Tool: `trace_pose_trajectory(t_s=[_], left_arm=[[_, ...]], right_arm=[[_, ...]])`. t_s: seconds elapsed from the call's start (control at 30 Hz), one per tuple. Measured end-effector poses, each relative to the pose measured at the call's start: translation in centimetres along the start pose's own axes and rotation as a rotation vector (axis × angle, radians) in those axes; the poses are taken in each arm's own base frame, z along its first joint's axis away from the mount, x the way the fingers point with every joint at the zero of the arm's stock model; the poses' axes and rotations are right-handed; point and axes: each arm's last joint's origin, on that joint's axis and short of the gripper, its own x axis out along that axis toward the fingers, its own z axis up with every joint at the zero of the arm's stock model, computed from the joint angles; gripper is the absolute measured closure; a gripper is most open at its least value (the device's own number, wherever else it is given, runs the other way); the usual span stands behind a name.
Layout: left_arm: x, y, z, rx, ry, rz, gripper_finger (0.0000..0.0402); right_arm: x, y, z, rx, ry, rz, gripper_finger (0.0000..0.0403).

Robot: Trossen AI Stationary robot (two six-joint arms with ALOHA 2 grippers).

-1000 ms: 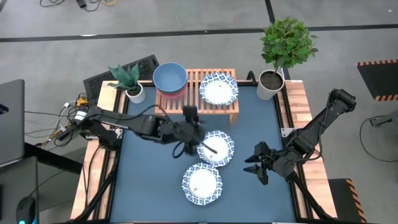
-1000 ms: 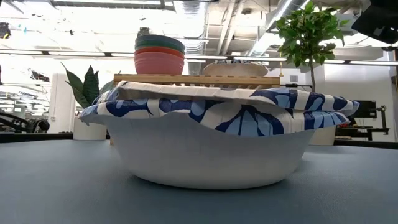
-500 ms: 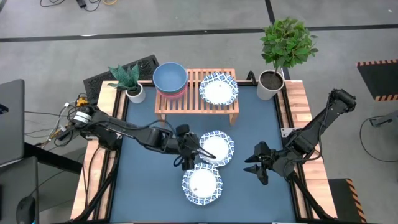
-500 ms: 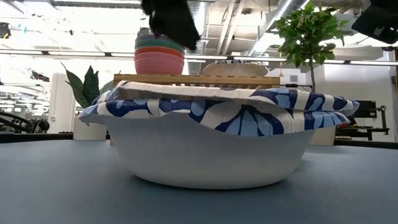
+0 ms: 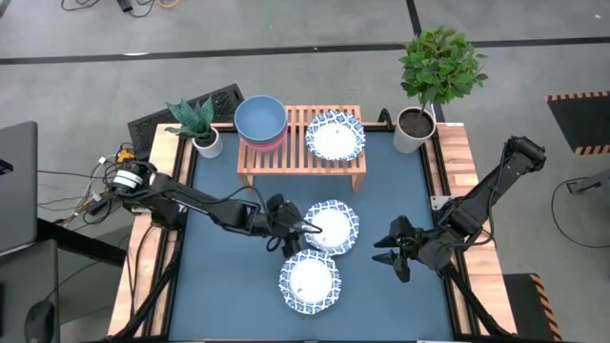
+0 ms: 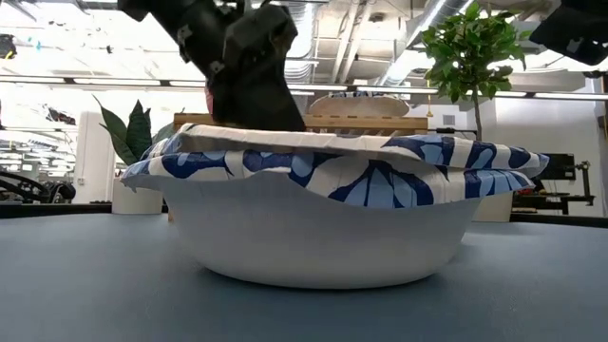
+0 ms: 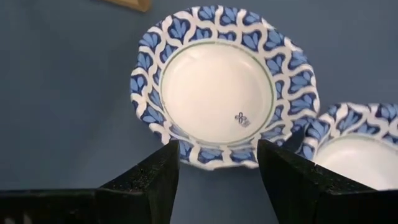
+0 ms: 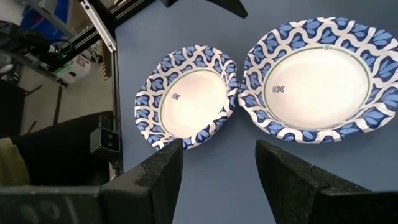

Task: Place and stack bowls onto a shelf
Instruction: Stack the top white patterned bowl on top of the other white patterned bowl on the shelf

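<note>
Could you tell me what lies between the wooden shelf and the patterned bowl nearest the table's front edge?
Another blue-patterned white bowl, with the left claw at its rim, seen in the high view.

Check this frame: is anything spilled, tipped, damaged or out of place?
Nothing stands out. The teal bowl sits nested in the pink bowl on the light-wood slatted shelf, beside one blue-patterned white bowl. Two more patterned bowls sit upright on the blue tabletop, rims overlapping slightly. The left gripper hovers open by them.

text: none legible | bowl [image 7: 216,93] mark (small, unreadable)
</note>
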Motion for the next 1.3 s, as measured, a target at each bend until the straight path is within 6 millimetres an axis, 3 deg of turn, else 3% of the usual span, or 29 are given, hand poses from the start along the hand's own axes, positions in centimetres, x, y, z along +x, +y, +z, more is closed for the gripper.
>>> trace_pose_trajectory(t_s=[0.53,1.3], left_arm=[[0.7,1.1,-1.4,-0.161,-0.095,0.027,0.0203],[1.1,2.2,-0.9,-0.295,-0.109,0.051,0.0203]], right_arm=[[0.1,-0.4,-0.2,-0.021,-0.027,-0.043,0.0177],[0.7,-1.4,0.6,-0.005,-0.036,-0.116,0.0177]])
